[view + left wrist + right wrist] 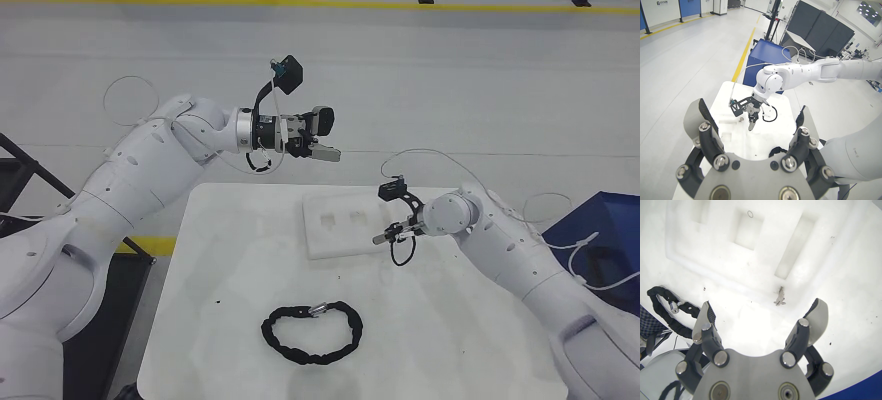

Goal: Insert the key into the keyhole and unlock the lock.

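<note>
Key (780, 297) is sitting on the white foam tray (715, 262), just past the end of a long narrow recess, with its ring end turned toward the right gripper (762, 303). Whether it is lying flat or standing on edge cannot be told. The right gripper is hovering just beside the key with its fingers (708, 313) spread wide, holding nothing and not touching the key. In the top view this gripper is hanging over the tray's right-hand edge, low above the table (230, 300).

The left gripper (330, 138) is hanging high over the far edge of the table, well apart from the tray and the lock. Its fingers (704, 111) are also standing spread, with nothing between them.

The lock (312, 332) is lying on the near half of the table as a closed loop of chain in a black fabric sleeve, well apart from the key and from both grippers. Its silver cylinder (674, 308) is sitting at the side of the loop nearest the tray, where the two chain ends are meeting. No key is sitting in the cylinder.

A blue cabinet (762, 55) is standing on the floor beyond the table.
</note>
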Robot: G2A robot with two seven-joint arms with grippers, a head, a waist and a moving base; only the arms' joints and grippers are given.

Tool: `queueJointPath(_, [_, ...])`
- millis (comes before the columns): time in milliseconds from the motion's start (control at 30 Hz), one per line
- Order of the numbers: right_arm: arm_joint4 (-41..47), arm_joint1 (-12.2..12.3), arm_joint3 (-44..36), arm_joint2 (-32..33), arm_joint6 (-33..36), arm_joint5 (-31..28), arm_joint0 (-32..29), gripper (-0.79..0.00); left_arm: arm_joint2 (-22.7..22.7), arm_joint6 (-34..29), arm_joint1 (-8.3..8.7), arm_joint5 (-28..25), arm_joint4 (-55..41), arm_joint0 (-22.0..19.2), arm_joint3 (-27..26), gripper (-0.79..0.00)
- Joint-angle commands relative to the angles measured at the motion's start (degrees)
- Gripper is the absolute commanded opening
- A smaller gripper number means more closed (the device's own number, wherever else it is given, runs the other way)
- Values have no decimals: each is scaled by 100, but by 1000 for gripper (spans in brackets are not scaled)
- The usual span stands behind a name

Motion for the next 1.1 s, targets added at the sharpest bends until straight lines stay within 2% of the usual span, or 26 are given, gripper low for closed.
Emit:
queueJointPath(0, [-37,-30,40,-15,5,1,2,-31,0,-8,0,0,-5,0,0,0])
queueJointPath(33, [-41,-47,67,-15,-3,1,-2,-86,0,-8,0,0,-5,0,0,0])
queueJointPath(100, [-39,-76,145,-8,-17,15,-7,-277,0,-8,0,0,-5,0,0,0])
queueJointPath(133, [-30,-91,183,0,-26,16,-9,-292,0,-8,0,0,-5,0,0,0])
queueJointPath(167, [-26,-104,219,9,-40,19,-7,-345,0,-8,0,0,-5,0,0,0])
queueJointPath(233, [-53,-131,282,17,-64,47,0,-342,0,-8,0,0,-5,0,0,0])
queueJointPath(333, [-112,-168,368,33,-126,101,11,-292,0,-8,0,0,-5,0,0,0])
queueJointPath(400, [-143,-193,431,47,-174,163,11,-403,0,-8,0,0,-5,0,0,0])
queueJointPath(600, [-181,-268,562,77,-205,231,5,-526,0,-8,0,0,-5,0,0,0])
queueJointPath(1067, [-469,-437,720,74,-142,581,-1,-585,0,-8,0,0,-5,0,0,0])
